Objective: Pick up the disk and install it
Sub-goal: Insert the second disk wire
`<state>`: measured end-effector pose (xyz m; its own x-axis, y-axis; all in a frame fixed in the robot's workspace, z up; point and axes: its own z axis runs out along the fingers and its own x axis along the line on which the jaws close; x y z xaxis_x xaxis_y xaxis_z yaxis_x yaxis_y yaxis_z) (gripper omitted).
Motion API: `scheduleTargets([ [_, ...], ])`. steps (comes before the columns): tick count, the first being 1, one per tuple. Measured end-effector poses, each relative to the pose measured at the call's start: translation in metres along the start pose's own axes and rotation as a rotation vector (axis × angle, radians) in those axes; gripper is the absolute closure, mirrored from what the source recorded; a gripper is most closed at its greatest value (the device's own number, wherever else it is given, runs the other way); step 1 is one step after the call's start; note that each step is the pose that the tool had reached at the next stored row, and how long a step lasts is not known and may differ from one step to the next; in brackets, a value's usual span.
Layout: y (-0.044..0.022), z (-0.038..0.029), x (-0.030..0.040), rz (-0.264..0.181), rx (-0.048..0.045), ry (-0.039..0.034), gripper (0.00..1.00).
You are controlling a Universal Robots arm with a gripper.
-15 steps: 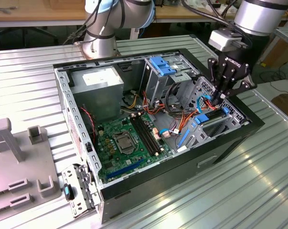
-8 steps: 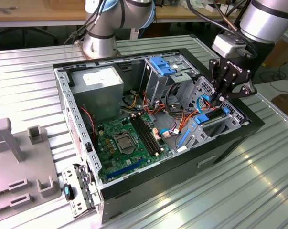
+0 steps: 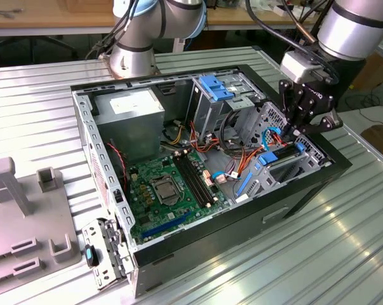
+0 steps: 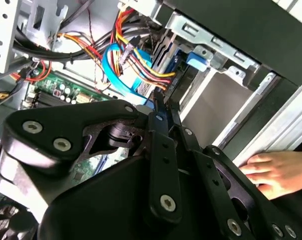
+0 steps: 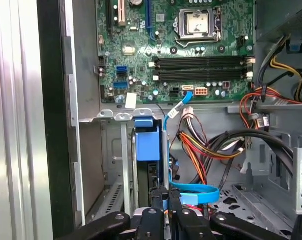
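Observation:
The disk point(image 5: 146, 144), a dark grey body in a bright blue carrier, sits in the drive bay at the case's front corner, on the exterior view's right point(image 3: 285, 160). My gripper point(image 3: 297, 131) hangs straight over it, inside the open computer case point(image 3: 83, 133). In both wrist views the two black fingers point(image 5: 157, 200) stand almost together at the disk's near end, with a thin blue edge pinched between them point(image 4: 158, 102). Their tips hide the part they pinch. A flat blue cable point(image 5: 198, 192) curves right beside the fingers.
The motherboard point(image 3: 169, 187) lies on the case floor, with bundles of red, orange and yellow wires point(image 5: 201, 150) near the bay. A blue latch plate point(image 3: 216, 87) tops the rear cage. A person's hand point(image 4: 271, 172) rests on the table outside the case wall. A grey fixture point(image 3: 26, 216) stands on the exterior view's left.

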<state>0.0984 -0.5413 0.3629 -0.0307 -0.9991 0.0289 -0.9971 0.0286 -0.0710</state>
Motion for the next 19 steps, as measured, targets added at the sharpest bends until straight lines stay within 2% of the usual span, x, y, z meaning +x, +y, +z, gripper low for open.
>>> scheduleTargets([
  [1, 0.0002, 0.0001, 0.0022, 0.0, 0.0005, -0.0071, 0.84],
  [3, 0.0005, 0.0011, 0.0108, 0.002, -0.0002, -0.0323, 0.84],
  [4, 0.0006, 0.0017, 0.0141, 0.003, -0.0005, -0.0424, 0.84],
  [5, 0.0007, 0.0028, 0.0148, 0.004, -0.0006, -0.0454, 0.84],
  [6, 0.0008, 0.0038, 0.0152, 0.006, -0.0007, -0.0477, 0.84],
  [11, 0.001, 0.0075, 0.0152, 0.033, -0.0009, -0.0481, 0.84],
  [13, 0.0011, 0.0093, 0.0152, 0.037, -0.0009, -0.0506, 0.84],
  [16, 0.0014, 0.0108, 0.0151, 0.028, -0.0005, -0.0553, 0.84],
  [19, 0.0014, 0.0116, 0.0152, 0.012, -0.0002, -0.057, 0.84],
])
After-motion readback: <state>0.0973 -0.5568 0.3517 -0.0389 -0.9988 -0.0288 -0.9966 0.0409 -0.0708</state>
